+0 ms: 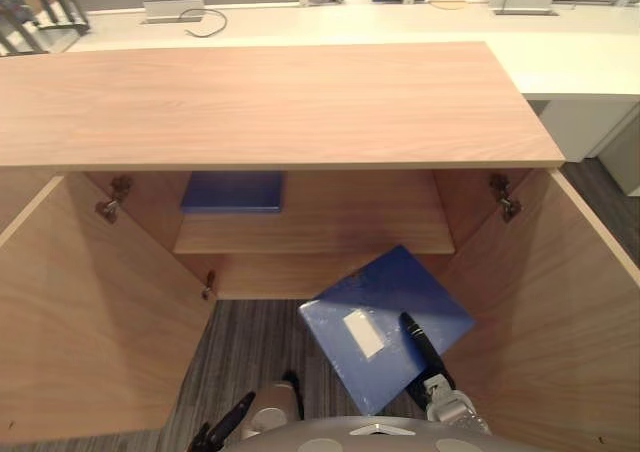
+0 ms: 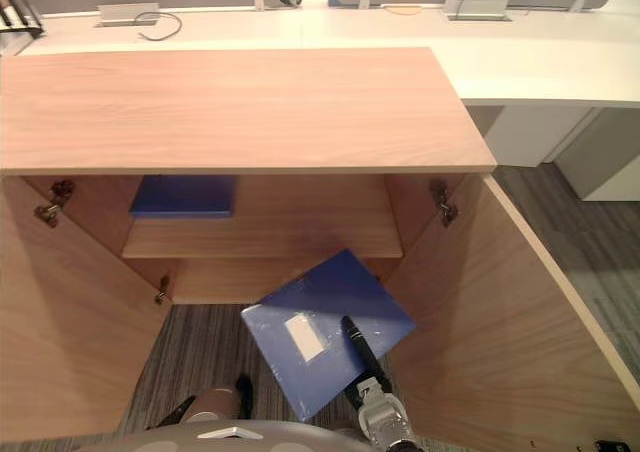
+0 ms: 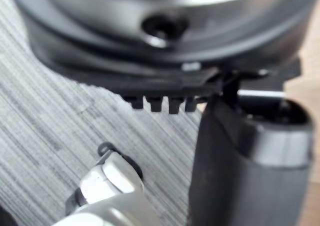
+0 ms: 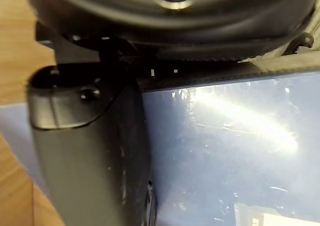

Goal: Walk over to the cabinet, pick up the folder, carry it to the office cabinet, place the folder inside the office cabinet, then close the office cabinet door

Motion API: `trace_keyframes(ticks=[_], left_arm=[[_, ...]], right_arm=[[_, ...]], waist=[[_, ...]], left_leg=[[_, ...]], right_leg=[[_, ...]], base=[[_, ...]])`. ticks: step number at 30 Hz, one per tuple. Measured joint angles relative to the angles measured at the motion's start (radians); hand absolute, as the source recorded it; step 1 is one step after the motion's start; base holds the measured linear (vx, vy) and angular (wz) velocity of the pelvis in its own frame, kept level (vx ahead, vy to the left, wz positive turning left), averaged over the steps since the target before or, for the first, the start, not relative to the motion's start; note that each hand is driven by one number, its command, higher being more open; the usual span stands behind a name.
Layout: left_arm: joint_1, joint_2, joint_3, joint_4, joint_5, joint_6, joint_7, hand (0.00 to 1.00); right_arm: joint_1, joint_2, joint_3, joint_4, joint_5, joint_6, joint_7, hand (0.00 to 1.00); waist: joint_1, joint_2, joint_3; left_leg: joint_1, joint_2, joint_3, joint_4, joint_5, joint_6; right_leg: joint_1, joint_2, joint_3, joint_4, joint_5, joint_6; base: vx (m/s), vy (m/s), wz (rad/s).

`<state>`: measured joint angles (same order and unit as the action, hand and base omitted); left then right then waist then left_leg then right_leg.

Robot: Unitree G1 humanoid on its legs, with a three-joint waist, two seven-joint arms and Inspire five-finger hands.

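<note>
The right hand (image 1: 425,350) is nearest, its thumb laid across the top of the blue folder (image 1: 385,287) and pinching it at the middle of its near right edge. The folder juts out, tilted, in front of the open office cabinet (image 1: 270,102) and is not yet inside. Beyond it is the shelf (image 1: 330,230), with a second blue folder (image 1: 232,190) at its left end. The left hand (image 1: 225,424) hangs low by the left door (image 1: 90,312); I cannot tell whether it is open or closed. The grip is on one edge only, so the folder could pivot or slip. Going in, its far corner could also catch the shelf edge or the right door (image 1: 560,312).
</note>
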<state>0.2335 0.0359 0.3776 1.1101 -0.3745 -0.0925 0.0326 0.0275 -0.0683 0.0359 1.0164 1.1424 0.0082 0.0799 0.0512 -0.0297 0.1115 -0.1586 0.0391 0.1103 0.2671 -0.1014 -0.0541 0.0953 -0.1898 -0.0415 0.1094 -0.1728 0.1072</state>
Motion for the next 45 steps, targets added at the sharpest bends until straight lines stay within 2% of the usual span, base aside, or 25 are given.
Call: trace_keyframes(ticks=[1, 2, 6, 9, 17, 20, 22, 23, 24, 27, 29, 32, 36, 42, 45], left_arm=[[0.0, 0.008, 0.0, 0.001, 0.027, 0.004, -0.003, 1.0], [-0.001, 0.01, -0.007, 0.002, 0.031, 0.004, -0.004, 1.0], [-0.004, 0.012, -0.027, 0.011, 0.031, 0.004, -0.013, 1.0], [-0.005, 0.021, -0.049, 0.014, 0.033, 0.004, -0.015, 1.0], [-0.004, 0.028, -0.057, 0.028, 0.072, 0.006, -0.015, 1.0], [-0.004, 0.035, -0.054, 0.027, 0.08, 0.007, -0.015, 1.0], [-0.01, 0.045, -0.045, 0.018, 0.109, 0.006, -0.014, 1.0], [-0.02, 0.05, -0.046, 0.016, 0.111, 0.007, -0.014, 1.0], [-0.03, 0.052, -0.046, 0.016, 0.112, 0.007, -0.014, 1.0], [-0.068, 0.048, -0.048, -0.016, 0.115, 0.007, -0.013, 1.0], [-0.078, 0.046, -0.048, -0.04, 0.115, 0.006, -0.005, 1.0], [-0.079, 0.035, -0.048, -0.061, 0.115, 0.006, 0.01, 1.0], [-0.086, 0.017, -0.048, -0.107, 0.111, -0.001, 0.012, 1.0], [-0.092, 0.01, -0.061, -0.142, 0.111, -0.018, 0.011, 1.0], [-0.108, 0.009, -0.069, -0.151, 0.111, -0.019, 0.01, 1.0]], right_arm=[[-0.001, 0.008, 0.013, 0.012, -0.001, 0.005, 0.0, 0.0], [-0.007, 0.009, 0.021, 0.026, -0.017, 0.011, 0.004, 0.0], [-0.023, 0.007, 0.038, 0.072, -0.037, 0.025, 0.022, 0.0], [-0.025, 0.006, 0.053, 0.09, -0.037, 0.027, 0.023, 0.0], [-0.032, -0.028, 0.096, 0.107, -0.039, 0.028, 0.024, 0.0], [-0.024, -0.055, 0.132, 0.018, -0.073, 0.037, 0.02, 0.0], [-0.024, -0.068, 0.133, -0.151, -0.139, 0.043, 0.021, 0.0], [-0.027, -0.073, 0.132, -0.227, -0.154, 0.041, 0.022, 0.0], [-0.032, -0.078, 0.131, -0.27, -0.156, 0.039, 0.024, 0.0], [-0.072, -0.092, 0.089, -0.425, -0.171, -0.01, 0.035, 0.0], [-0.101, -0.096, 0.067, -0.519, -0.195, -0.045, 0.023, 0.0], [-0.1, -0.093, 0.055, -0.625, -0.195, -0.061, 0.014, 0.0], [-0.099, -0.093, 0.052, -0.731, -0.196, -0.079, -0.011, 0.0], [-0.089, -0.092, 0.051, -0.805, -0.197, -0.09, -0.029, 0.0], [-0.082, -0.089, 0.051, -0.846, -0.23, -0.093, -0.043, 0.0]], waist=[[0.002, -0.013, -0.01], [0.006, -0.012, -0.019], [0.006, 0.001, -0.045], [0.009, 0.0, -0.057], [0.01, 0.013, -0.066], [0.005, 0.008, -0.057], [0.004, -0.003, -0.036], [0.002, 0.001, -0.024], [-0.001, -0.001, -0.016], [-0.004, 0.018, 0.051], [-0.003, 0.023, 0.094], [-0.001, 0.026, 0.116], [0.003, 0.034, 0.156], [0.007, 0.039, 0.184], [0.025, 0.045, 0.195]], left_leg=[[0.02, -0.015, 0.012, -0.035, 0.012, 0.014], [0.047, -0.031, 0.025, -0.078, 0.024, 0.021], [0.085, -0.04, 0.028, -0.152, 0.048, 0.035], [0.089, -0.039, 0.02, -0.163, 0.052, 0.033], [0.135, -0.021, 0.001, -0.312, 0.153, 0.013], [0.128, -0.025, 0.001, -0.351, 0.187, 0.011], [0.104, -0.033, -0.001, -0.351, 0.179, 0.004], [0.089, -0.035, -0.019, -0.35, 0.179, 0.003], [0.075, -0.036, -0.031, -0.339, 0.179, 0.003], [-0.029, -0.028, -0.044, -0.216, 0.157, 0.001], [-0.124, -0.023, -0.041, -0.094, 0.127, 0.0], [-0.234, -0.009, -0.036, 0.053, 0.08, 0.004], [-0.307, 0.007, -0.034, 0.168, 0.026, 0.001], [-0.368, 0.009, -0.036, 0.229, 0.007, 0.005], [-0.412, 0.011, -0.037, 0.273, -0.009, 0.002]], right_leg=[[0.001, -0.014, 0.002, -0.01, 0.017, 0.0], [0.001, -0.021, 0.008, -0.018, 0.036, -0.006], [0.012, -0.021, 0.0, -0.048, 0.075, -0.021], [0.02, -0.018, -0.009, -0.061, 0.075, -0.021], [-0.005, 0.008, -0.012, -0.063, 0.075, -0.021], [-0.039, 0.006, -0.011, -0.062, 0.073, -0.018], [-0.083, -0.003, -0.01, -0.053, 0.057, 0.002], [-0.109, -0.002, -0.007, -0.039, 0.054, -0.002], [-0.124, -0.001, -0.007, -0.026, 0.052, -0.006], [-0.215, 0.001, 0.001, 0.073, 0.033, -0.019], [-0.316, -0.001, 0.022, 0.203, -0.005, -0.011], [-0.416, 0.002, 0.033, 0.343, -0.051, 0.002], [-0.491, 0.005, 0.048, 0.465, -0.108, -0.006], [-0.552, -0.002, 0.051, 0.535, -0.134, -0.004], [-0.588, -0.002, 0.054, 0.569, -0.145, 0.001]], base=[[0.19, 0.134, -0.2], [0.18, 0.135, -0.19], [0.14, 0.073, -0.04], [0.06, -0.042, 0.03], [-0.06, -0.071, -0.03], [-0.18, -0.013, -0.19], [-0.21, 0.006, -0.36], [-0.18, 0.019, -0.19], [-0.22, 0.03, -0.01], [-0.21, 0.016, 0.06], [-0.16, -0.024, -0.03], [-0.1, -0.063, 0.0], [-0.08, -0.041, -0.03], [-0.04, -0.008, 0.04], [0.0, 0.001, 0.01]])
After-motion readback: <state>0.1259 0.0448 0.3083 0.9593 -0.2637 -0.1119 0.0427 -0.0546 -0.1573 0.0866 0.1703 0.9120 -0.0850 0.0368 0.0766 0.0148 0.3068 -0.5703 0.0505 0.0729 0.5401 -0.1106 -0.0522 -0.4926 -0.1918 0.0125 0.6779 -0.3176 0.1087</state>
